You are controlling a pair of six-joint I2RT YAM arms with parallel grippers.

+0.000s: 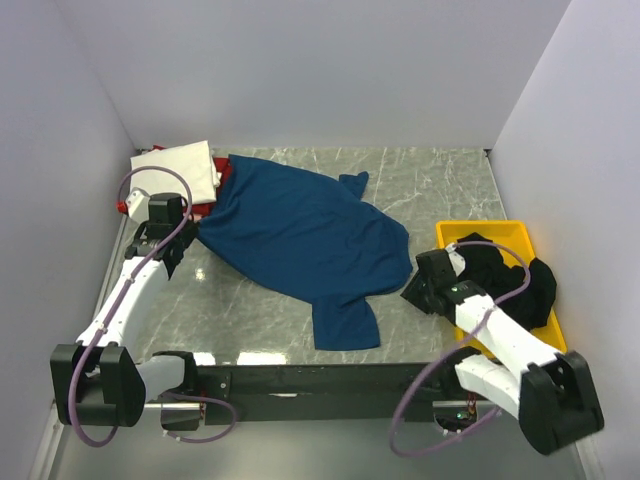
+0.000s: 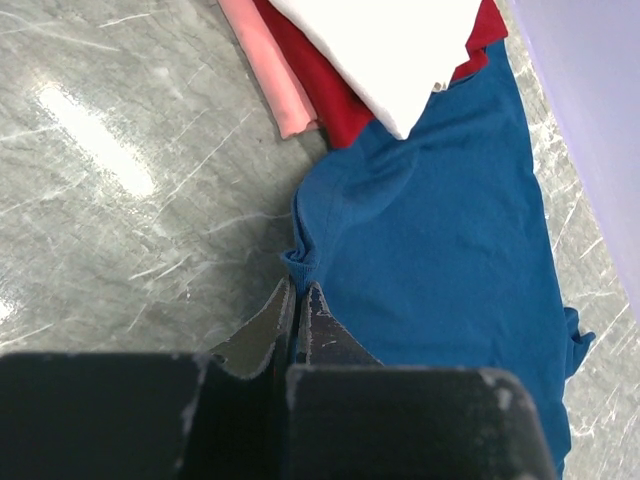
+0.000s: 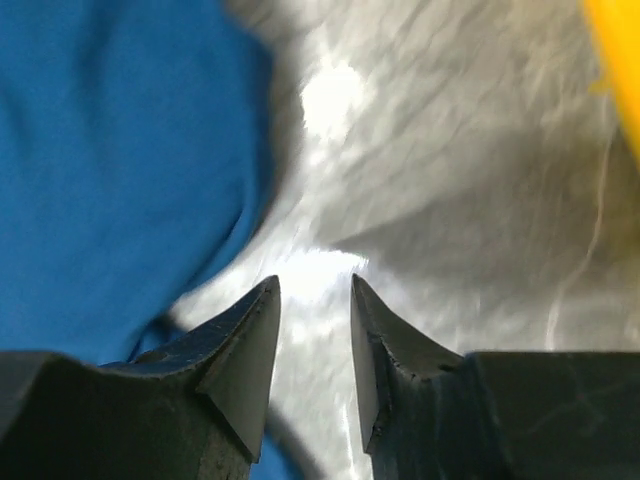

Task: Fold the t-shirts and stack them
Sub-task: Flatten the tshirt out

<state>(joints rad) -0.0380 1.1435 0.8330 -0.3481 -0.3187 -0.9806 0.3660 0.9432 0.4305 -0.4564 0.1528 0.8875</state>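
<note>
A dark blue t-shirt [image 1: 300, 240] lies spread across the middle of the marble table; no print shows. My left gripper [image 1: 182, 246] is shut on its left edge; in the left wrist view the jaws [image 2: 300, 288] pinch a fold of the blue t-shirt [image 2: 430, 230]. A cream t-shirt [image 1: 178, 172] lies folded on a red one [image 1: 205, 208] at the back left; both show in the left wrist view, cream [image 2: 385, 45] over red [image 2: 330, 95]. My right gripper [image 1: 412, 292] is open and empty over bare table just right of the blue shirt [image 3: 110, 170]. A black t-shirt [image 1: 515, 280] lies crumpled in the tray.
A yellow plastic tray [image 1: 495, 232] stands at the right edge. A pink fabric edge [image 2: 270, 70] shows under the red shirt. White walls close in the table on three sides. Bare marble [image 1: 430, 185] lies at the back right.
</note>
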